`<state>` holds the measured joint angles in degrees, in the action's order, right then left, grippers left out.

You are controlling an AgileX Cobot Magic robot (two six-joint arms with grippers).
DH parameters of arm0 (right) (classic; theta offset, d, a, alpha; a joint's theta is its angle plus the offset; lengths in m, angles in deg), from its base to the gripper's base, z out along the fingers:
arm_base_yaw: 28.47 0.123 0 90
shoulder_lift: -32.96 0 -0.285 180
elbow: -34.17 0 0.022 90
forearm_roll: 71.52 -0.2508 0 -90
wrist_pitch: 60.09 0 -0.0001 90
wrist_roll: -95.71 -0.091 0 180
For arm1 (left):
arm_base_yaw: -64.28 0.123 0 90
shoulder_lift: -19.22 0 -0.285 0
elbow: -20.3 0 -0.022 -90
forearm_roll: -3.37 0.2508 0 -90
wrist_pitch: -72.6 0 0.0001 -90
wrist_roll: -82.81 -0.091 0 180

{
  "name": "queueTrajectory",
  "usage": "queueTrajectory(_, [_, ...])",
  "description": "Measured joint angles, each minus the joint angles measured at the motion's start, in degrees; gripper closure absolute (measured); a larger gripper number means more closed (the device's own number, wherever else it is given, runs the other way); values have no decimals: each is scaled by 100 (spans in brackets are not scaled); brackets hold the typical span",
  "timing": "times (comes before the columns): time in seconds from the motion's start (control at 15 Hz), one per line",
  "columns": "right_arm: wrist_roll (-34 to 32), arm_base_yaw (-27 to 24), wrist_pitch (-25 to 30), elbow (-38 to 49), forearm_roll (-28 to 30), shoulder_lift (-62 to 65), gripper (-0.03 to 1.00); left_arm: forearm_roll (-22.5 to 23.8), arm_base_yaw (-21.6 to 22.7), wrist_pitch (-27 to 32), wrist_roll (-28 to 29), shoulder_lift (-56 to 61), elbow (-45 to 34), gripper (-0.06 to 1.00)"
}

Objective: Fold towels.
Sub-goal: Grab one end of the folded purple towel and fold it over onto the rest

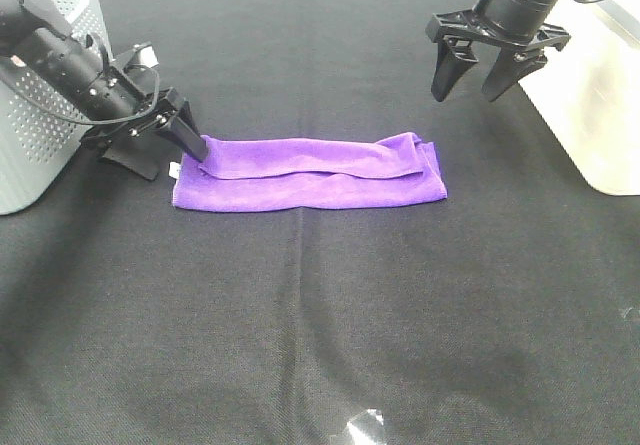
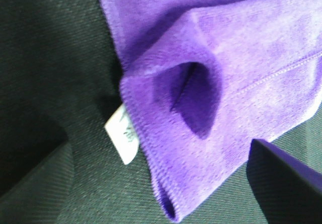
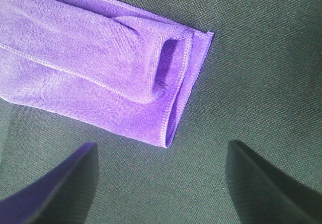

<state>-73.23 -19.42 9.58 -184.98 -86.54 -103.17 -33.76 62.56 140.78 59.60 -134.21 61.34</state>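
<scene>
A purple towel [image 1: 310, 173] lies folded into a long strip on the black cloth at the middle of the table. My left gripper [image 1: 175, 157] is low at the towel's left end and open. One finger [image 1: 190, 140] touches the upper folded layer. In the left wrist view the towel's end [image 2: 201, 83] with its white label [image 2: 122, 133] lies between the fingers [image 2: 287, 183], not pinched. My right gripper [image 1: 487, 77] is open and empty, raised above and behind the towel's right end [image 3: 100, 68]. Its two fingers [image 3: 60, 183] stand wide apart over bare cloth.
A grey perforated basket [image 1: 40, 115] stands at the left edge, behind my left arm. A white bin [image 1: 590, 95] stands at the right edge, beside my right arm. A small shiny scrap [image 1: 365, 427] lies near the front edge.
</scene>
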Motion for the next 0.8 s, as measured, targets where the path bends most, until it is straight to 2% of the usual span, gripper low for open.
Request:
queueTrajectory(0.13, [0,0,0,0,0,0,26,-17,-69,0,6,-17,23,9])
queueTrajectory(0.53, [0,0,0,0,0,0,26,-29,-768,-476,372,-29,23,13])
queueTrajectory(0.73, [0,0,0,0,0,0,26,-6,-882,-653,533,-74,23,33])
queueTrajectory(0.8, [0,0,0,0,0,0,26,46,-882,-693,539,-97,23,46])
